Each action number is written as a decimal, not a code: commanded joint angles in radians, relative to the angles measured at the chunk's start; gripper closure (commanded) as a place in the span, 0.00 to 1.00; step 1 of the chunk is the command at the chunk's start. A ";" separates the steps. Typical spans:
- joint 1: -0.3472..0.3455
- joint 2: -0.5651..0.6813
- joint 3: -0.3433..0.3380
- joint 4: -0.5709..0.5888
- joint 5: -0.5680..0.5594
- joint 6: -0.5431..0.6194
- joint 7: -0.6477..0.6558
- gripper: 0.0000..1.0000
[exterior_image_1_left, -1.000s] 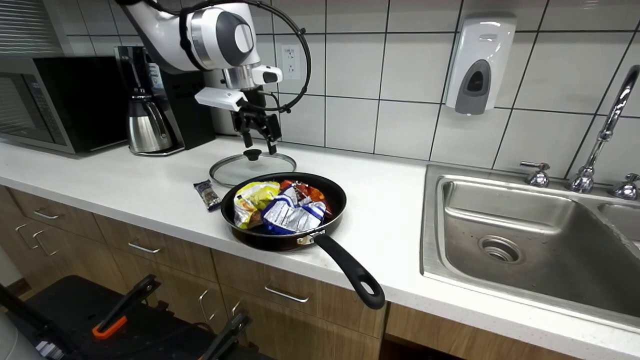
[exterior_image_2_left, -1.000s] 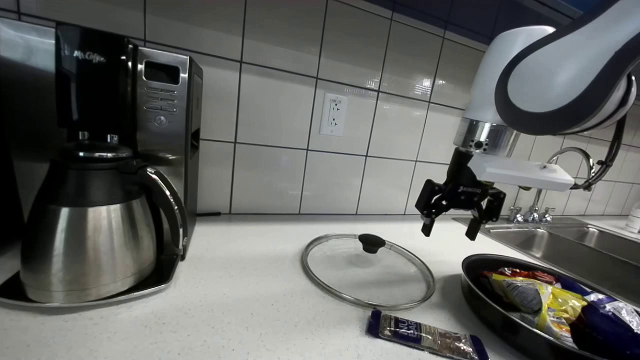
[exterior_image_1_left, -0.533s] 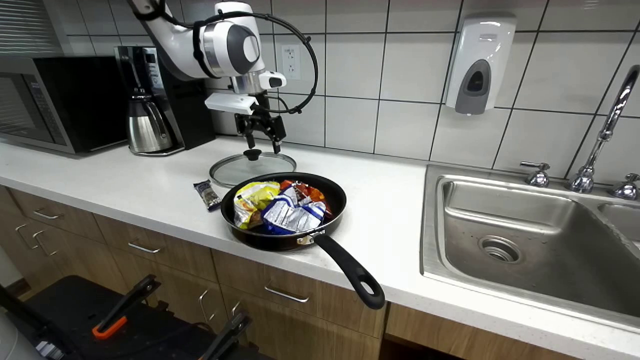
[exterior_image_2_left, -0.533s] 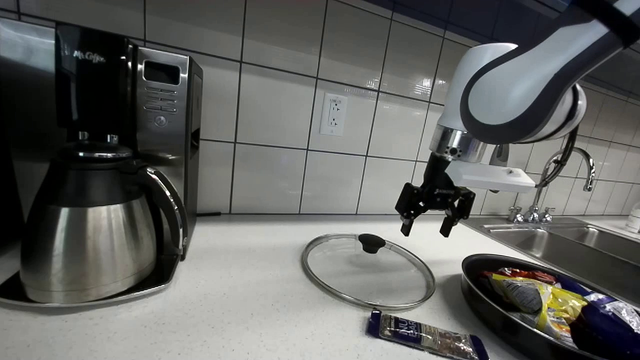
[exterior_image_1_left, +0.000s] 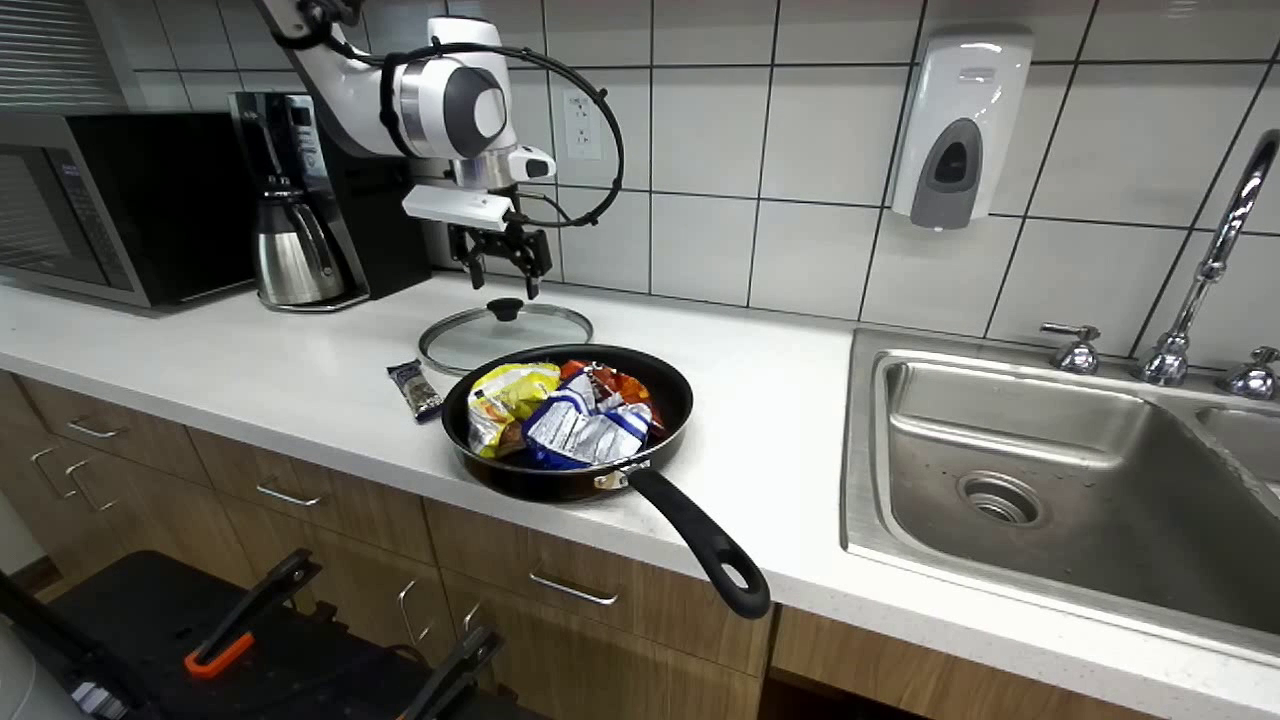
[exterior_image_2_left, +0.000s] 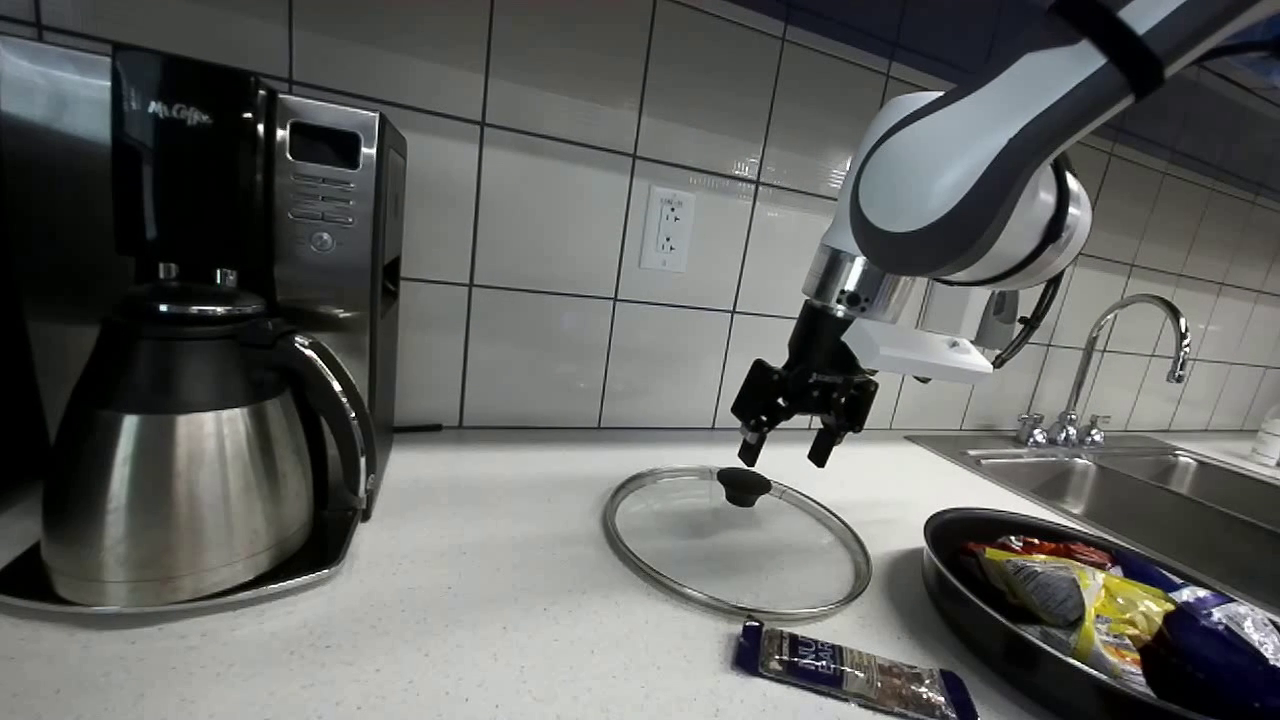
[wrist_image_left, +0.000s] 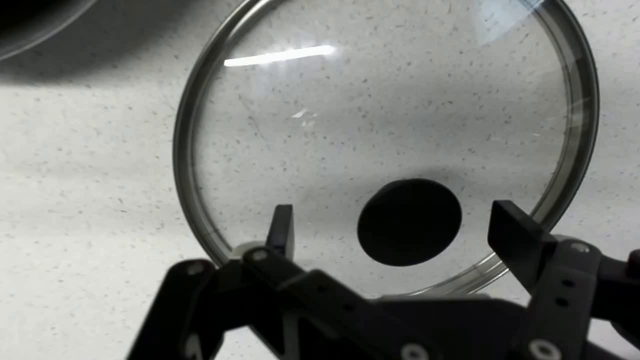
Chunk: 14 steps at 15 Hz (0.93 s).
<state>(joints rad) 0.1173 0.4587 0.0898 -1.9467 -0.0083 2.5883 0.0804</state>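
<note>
Hovering near glass lid (exterior_image_2_left: 735, 550), gripper (exterior_image_2_left: 785, 460) spread wide — fingertips (wrist_image_left: 515, 235) clear of knob (wrist_image_left: 410, 222)

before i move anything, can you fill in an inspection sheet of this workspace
Surface: white speckled counter, with a sink set into it.
Job's things: glass lid lying on the counter, its black knob upward.
Clutter: nut bar beside the lid; pan holding a yellow bag, a blue-and-silver bag and a red-orange bag.
Gripper: open, nothing held; it hangs above the lid, and the wrist view shows its fingers on either side of the knob, with gaps.
Cables: black cable looping out beside the arm.
Surroundings: coffee maker with steel carafe, microwave, soap dispenser, outlet, tiled wall.
</note>
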 joint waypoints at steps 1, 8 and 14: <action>-0.023 0.047 0.041 0.063 0.047 -0.034 -0.096 0.00; -0.014 0.131 0.037 0.134 0.036 -0.046 -0.129 0.00; -0.008 0.173 0.038 0.187 0.031 -0.060 -0.140 0.00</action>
<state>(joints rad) 0.1167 0.6069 0.1152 -1.8174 0.0201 2.5777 -0.0302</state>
